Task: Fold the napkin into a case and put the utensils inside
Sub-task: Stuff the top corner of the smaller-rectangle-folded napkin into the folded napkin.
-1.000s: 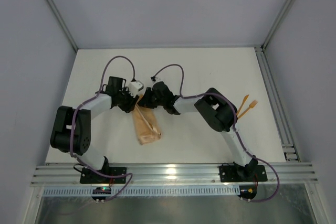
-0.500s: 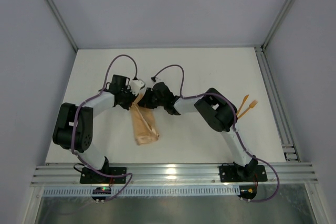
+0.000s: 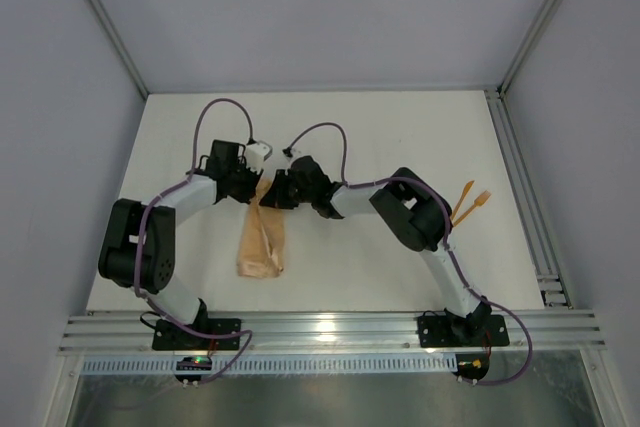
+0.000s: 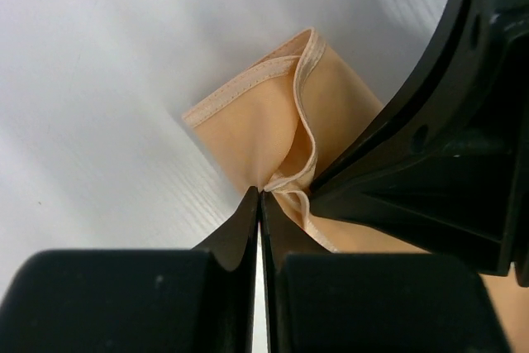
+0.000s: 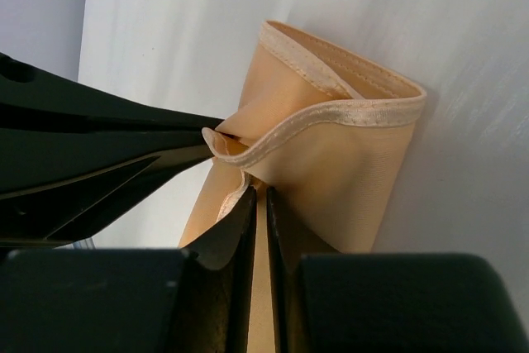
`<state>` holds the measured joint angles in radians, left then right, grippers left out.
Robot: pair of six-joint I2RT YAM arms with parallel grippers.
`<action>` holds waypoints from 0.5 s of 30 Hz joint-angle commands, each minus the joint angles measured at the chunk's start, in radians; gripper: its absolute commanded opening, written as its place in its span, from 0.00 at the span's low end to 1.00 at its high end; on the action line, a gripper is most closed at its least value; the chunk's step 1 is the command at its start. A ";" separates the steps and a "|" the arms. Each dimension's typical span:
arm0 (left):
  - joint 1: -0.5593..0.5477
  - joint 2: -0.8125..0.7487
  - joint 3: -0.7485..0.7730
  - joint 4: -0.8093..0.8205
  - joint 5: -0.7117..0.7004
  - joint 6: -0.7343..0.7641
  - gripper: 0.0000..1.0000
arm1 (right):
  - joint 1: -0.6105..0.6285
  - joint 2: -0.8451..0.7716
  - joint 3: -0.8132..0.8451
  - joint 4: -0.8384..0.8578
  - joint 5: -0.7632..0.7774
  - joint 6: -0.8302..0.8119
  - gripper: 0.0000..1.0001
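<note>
On the white surface, left of centre, the napkin is laid out as a narrow folded strip of peach-orange cloth. Its long axis runs from the two claws at the far end toward the near edge. The near end is seen flat on the surface; the far end is gathered where both claws meet it.

The left claw is positioned at the far end from the left side. In the left wrist view its fingers are pressed together, with no gap visible at the tips, and the stitched hem of the napkin is pinched between them at the very tip. A loop of hem is raised just above the pinch point, and one corner of the cloth is seen against the surface beyond it.

The right claw is positioned from the right, tip to tip with the left claw. In the right wrist view its fingers are held almost together, with only a thin slot between them, and the napkin is gripped in that slot. A curled fold of hem is stood up directly ahead of the tips, and the dark tip of the left claw is seen touching that fold.

The utensils — thin bright-orange pieces, one with fork tines — are found lying on the right part of the surface, near the right arm's elbow and well apart from the napkin.
</note>
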<state>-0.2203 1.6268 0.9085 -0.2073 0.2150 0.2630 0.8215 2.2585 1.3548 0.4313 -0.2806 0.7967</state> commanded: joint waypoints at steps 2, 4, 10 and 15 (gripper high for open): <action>0.002 -0.035 0.012 0.057 0.080 -0.061 0.00 | 0.010 0.035 0.035 -0.008 -0.045 0.004 0.13; 0.004 -0.025 0.010 0.054 0.089 -0.061 0.00 | 0.010 0.039 0.041 -0.006 -0.028 0.025 0.13; 0.012 -0.044 -0.006 0.062 0.102 -0.062 0.00 | -0.004 0.016 -0.041 0.046 0.084 0.128 0.13; 0.016 -0.099 -0.037 0.059 0.222 -0.039 0.00 | -0.012 0.022 -0.028 0.061 0.110 0.197 0.13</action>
<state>-0.2039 1.5963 0.8852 -0.1833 0.3275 0.2188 0.8207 2.2776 1.3388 0.4946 -0.2424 0.9367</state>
